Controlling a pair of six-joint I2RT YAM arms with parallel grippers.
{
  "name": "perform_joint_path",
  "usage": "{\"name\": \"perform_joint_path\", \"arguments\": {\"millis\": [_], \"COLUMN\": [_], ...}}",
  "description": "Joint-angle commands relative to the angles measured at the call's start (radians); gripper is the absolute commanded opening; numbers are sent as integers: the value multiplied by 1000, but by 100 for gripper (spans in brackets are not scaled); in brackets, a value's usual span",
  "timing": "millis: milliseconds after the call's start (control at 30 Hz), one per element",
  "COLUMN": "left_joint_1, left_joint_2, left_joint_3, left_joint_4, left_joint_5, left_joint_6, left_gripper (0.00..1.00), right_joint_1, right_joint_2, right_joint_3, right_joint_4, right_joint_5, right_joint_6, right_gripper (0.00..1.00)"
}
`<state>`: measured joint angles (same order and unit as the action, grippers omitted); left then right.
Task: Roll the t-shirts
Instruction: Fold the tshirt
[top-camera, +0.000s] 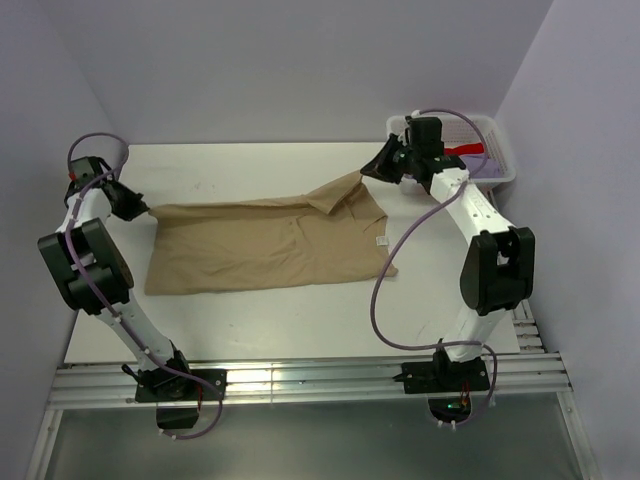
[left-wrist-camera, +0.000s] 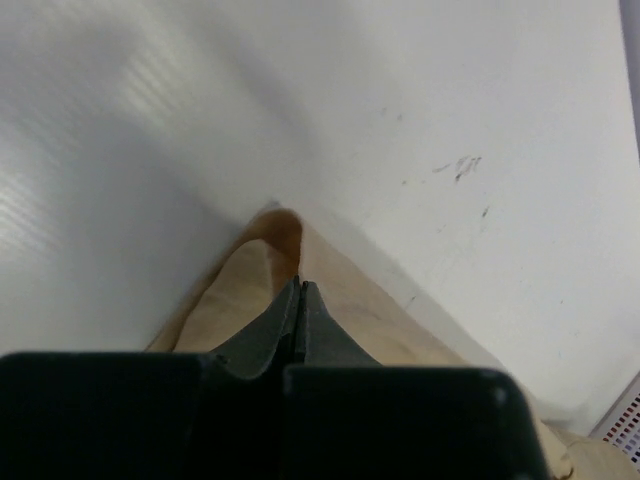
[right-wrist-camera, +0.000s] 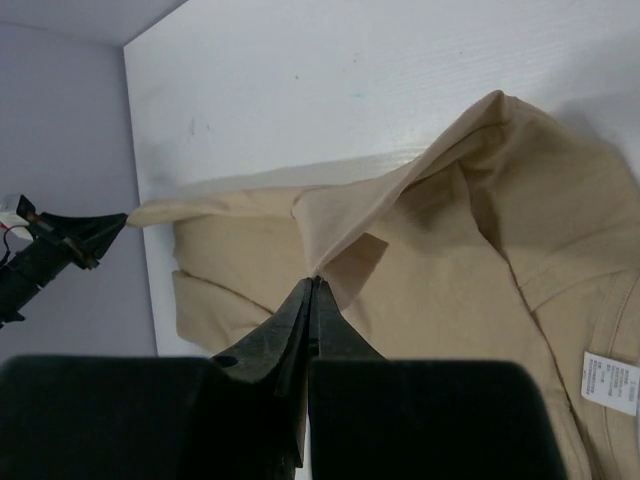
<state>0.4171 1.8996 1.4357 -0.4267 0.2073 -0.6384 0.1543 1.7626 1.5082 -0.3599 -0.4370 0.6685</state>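
Note:
A tan t-shirt (top-camera: 265, 250) lies spread on the white table (top-camera: 250, 330), with a small white neck label (top-camera: 381, 241). My left gripper (top-camera: 143, 209) is shut on the tan shirt's far left corner (left-wrist-camera: 275, 240). My right gripper (top-camera: 375, 170) is shut on a pinch of the shirt's far right edge (right-wrist-camera: 350, 225) and holds it lifted above the table. The label also shows in the right wrist view (right-wrist-camera: 610, 382). A red t-shirt (top-camera: 468, 150) and a lavender one (top-camera: 490, 166) lie in the basket at the far right.
A white mesh basket (top-camera: 505, 150) stands at the table's far right corner, right behind my right arm. Grey walls close in on the left, back and right. A metal rail (top-camera: 300, 380) runs along the near edge.

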Motion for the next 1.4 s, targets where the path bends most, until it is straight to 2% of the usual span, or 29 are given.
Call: {"name": "perform_joint_path", "arguments": {"millis": [0,400,600,767,1367], "left_joint_1": [18,29,31,32,32], "left_joint_2": [-72,-123,-180,-220,-255], "left_joint_3": [-37,-118,-147,-176,-245], "left_joint_4": [23,-17,-50,-58,-115], "left_joint_5": [21,1,-72,-74,-152], "left_joint_6": [31,52,49,59,85], "left_gripper": [0,0,0,0,0], "right_joint_1": [-7,-7,-7,-7,-6], "right_joint_2": [-95,-267,-310,-341,-445], "right_joint_3": [-42,-220,-256,-284,-439], "right_joint_4": [52,73,59,50,59], "right_joint_5": [-28,-28,-20,-14,1], "right_joint_6": [3,-1,-13,-20,-40], "right_gripper": [0,0,0,0,0]}}
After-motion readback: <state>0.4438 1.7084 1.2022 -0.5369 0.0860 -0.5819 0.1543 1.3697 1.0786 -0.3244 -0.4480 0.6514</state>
